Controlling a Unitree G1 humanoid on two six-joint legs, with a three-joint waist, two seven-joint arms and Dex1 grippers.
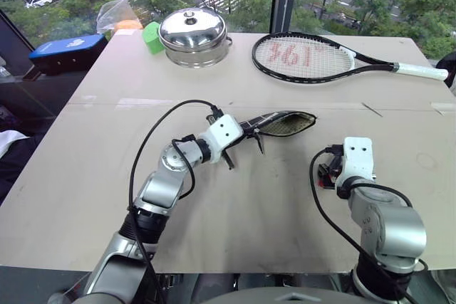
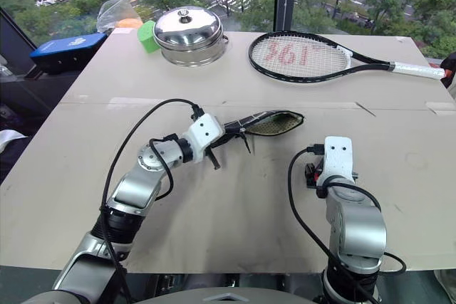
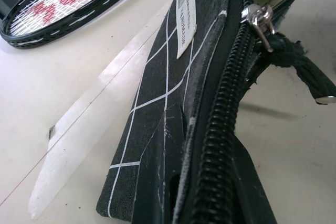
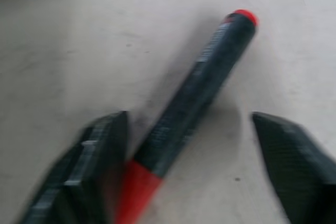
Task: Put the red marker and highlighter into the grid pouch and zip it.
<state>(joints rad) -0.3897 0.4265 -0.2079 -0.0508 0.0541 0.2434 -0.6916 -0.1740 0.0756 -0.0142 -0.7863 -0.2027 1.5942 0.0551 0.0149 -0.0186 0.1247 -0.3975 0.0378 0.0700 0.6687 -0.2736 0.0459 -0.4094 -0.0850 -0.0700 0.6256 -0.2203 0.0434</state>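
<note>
Status: task partway at best. My left gripper [image 1: 246, 135] is clamped tight on one end of the grid pouch [image 1: 281, 124], holding it up off the table [image 1: 85, 176] w/ the mouth gaping toward the right. Zip [image 3: 226, 114] is undone over most of its length; slider [image 3: 258, 14] sits near the far end in the left wrist view, dark cord pull [image 3: 299, 69] dangling off it. So zipping is def not done.

Red marker [image 4: 197, 93] isn't in yet. It lies flat on the table right under my right gripper [image 4: 189, 145], whose jaws stand apart, one either side of the barrel, gripping nothing. One finger looks v. close to or touching the barrel near the red end; can't tell which. Highlighter: can't make it out, poss. already inside the pouch, but I can't confirm. Left to do, I reckon: grab marker, drop it in the mouth, check highlighter, run the slider shut.

Materials:
- Pouch: black woven fabric, thin white grid lines, small white label [image 3: 185, 14], pale dotted lining inside. Soft and floppy, so the mouth may sag.
- Zip teeth: chunky black coil; slider shiny metal.
- Marker: slim smooth cylinder, black barrel, red both ends; prob. rolls easily.
- Table: matte beige, lightly scuffed.
</note>
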